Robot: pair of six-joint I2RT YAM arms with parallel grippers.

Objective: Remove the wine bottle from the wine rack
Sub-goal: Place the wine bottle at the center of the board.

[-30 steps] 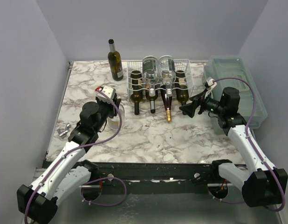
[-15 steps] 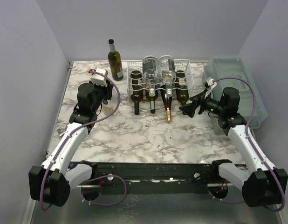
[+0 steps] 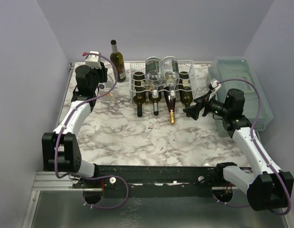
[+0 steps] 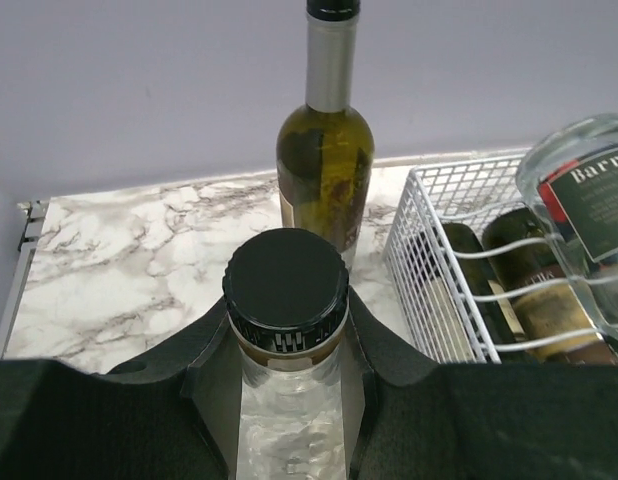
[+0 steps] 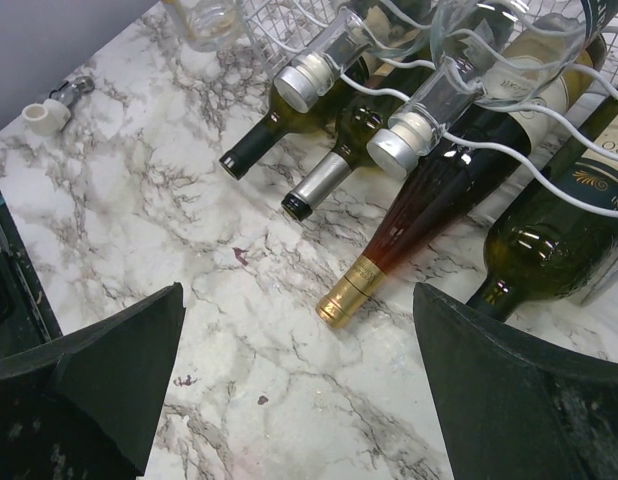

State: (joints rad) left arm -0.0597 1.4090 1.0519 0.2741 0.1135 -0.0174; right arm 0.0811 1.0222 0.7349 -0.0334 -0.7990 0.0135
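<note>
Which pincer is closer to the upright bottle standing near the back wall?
Left. The left pincer, shut on a clear bottle, sits just near-left of the upright bottle; the right pincer hangs open by the right end of the wine rack.

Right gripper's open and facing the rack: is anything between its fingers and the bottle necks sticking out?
Nothing visible. In the right wrist view, only bare marble table lies between the right gripper and the necks poking out of the wine rack. The gold-capped bottle is almost straight ahead.
</note>
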